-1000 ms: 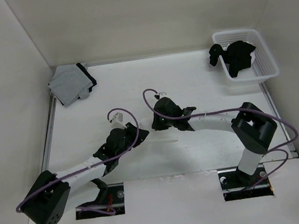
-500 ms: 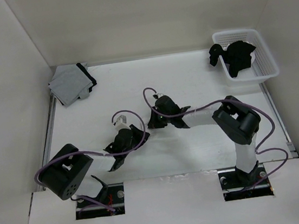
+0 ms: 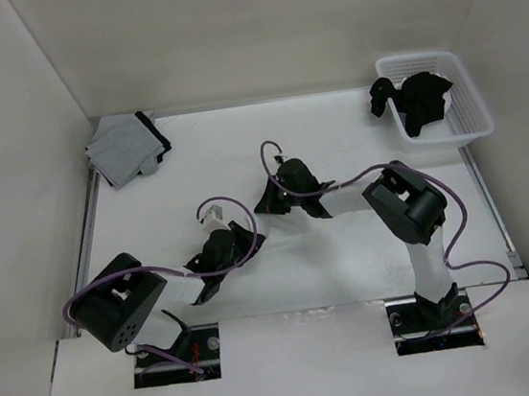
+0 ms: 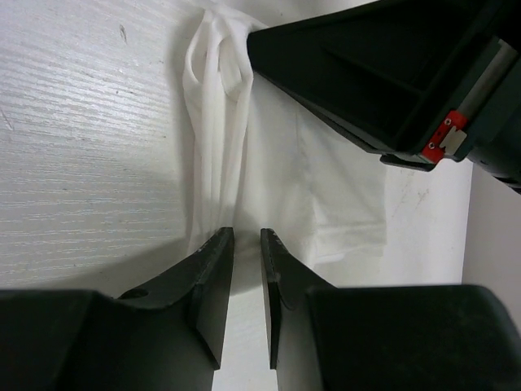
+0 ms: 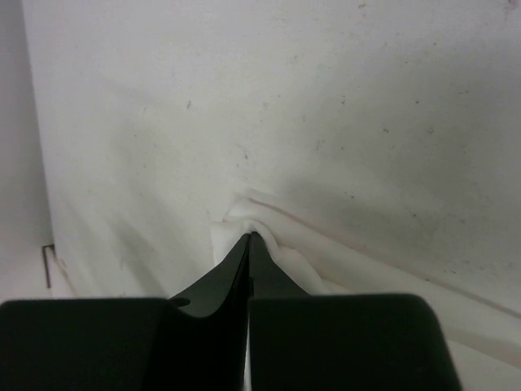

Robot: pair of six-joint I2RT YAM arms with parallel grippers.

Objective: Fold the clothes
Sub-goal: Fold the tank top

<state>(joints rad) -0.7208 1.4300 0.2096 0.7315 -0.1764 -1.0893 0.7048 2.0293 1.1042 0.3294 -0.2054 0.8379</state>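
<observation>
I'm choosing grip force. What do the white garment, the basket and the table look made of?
The garment looks like thin, soft matte cloth: it bunches in fine pleats. The basket is likely white plastic, given its moulded lattice walls. The table seems white-painted wood, matte, with faint grain lines and scuffs.

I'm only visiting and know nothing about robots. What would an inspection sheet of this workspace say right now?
Surface: white table, faintly scuffed.
Job's things: white garment, bunched on the table.
Clutter: grey garment in the far left corner; black clothes in a white basket, far right.
Grippers: right gripper shut on the white garment; left gripper narrowly parted at a fold, grip unclear.
Cables: purple cables loop freely above the table.
Surroundings: plain white walls.
</observation>
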